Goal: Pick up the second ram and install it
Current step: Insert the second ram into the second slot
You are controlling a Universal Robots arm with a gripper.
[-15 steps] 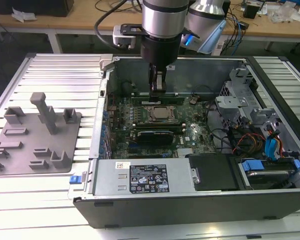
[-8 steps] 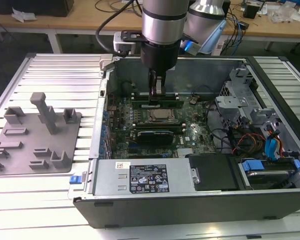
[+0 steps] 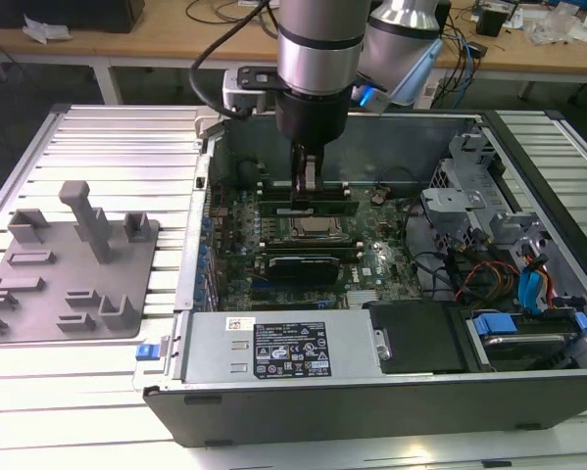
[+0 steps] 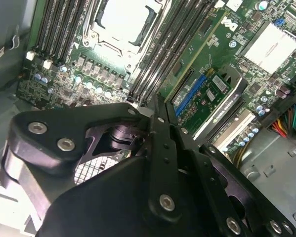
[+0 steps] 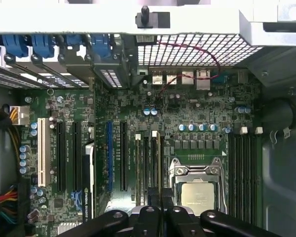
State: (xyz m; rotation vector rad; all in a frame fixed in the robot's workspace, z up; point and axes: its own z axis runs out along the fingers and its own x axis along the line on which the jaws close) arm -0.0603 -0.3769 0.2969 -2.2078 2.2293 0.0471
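In the exterior view my gripper (image 3: 310, 196) reaches down into the open computer case, over the slots on the far side of the processor socket (image 3: 311, 230). The second ram (image 3: 308, 208), a narrow green stick, is held in the fingertips above the board. The fingers are shut on the stick's top edge. Both wrist views show the black fingers (image 4: 162, 148) pressed together with the stick's thin edge visible between them. In the first wrist view the gripper (image 5: 161, 210) holds the stick (image 5: 156, 158) beside the socket (image 5: 199, 192).
The green motherboard (image 3: 371, 264) fills the case floor. A second dark module (image 3: 293, 264) sits on the near side of the socket. The power supply (image 3: 283, 352) and drive bays (image 3: 518, 323) stand at the front and right. A grey fixture tray (image 3: 68, 284) lies on the table at the exterior view's left.
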